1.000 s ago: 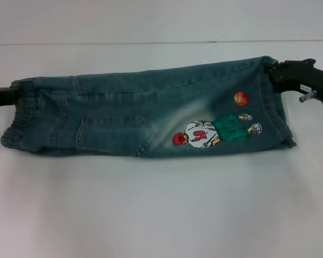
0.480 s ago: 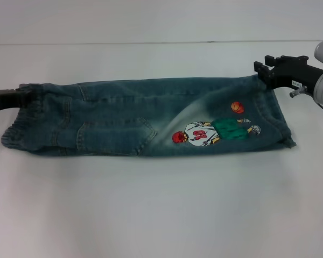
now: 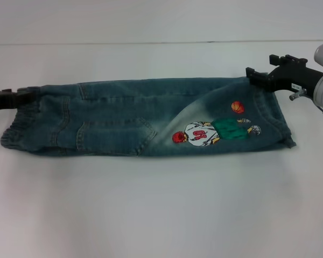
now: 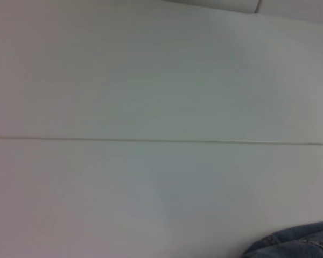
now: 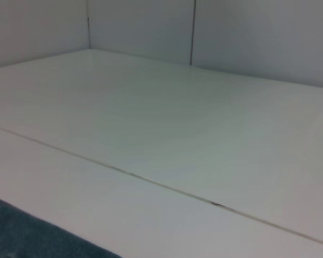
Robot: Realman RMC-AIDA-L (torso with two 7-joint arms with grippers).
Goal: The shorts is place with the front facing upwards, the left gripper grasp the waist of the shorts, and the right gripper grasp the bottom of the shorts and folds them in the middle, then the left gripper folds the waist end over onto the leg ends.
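Shorts (image 3: pixel 145 118), denim and already doubled lengthwise, lie flat across the middle of the white bench (image 3: pixel 161 215), stretching from nine o'clock to three o'clock, with a basketball-player print (image 3: pixel 212 131) toward the three o'clock end. At three o'clock the right hand (image 3: pixel 251 72) sits touching the far corner of the leg end; its fingers look parted rather than pinching cloth, I think. At nine o'clock the left hand (image 3: pixel 22 94) is at the waistband's far corner, but whether it grips I cannot tell.

My worry is the next fold: if the left hand lifts with only a thin pinch, the waist could slip free or drag the whole garment crooked.

From the head, both ends show. Each wrist camera catches only bare bench, a seam line, and a sliver of denim.
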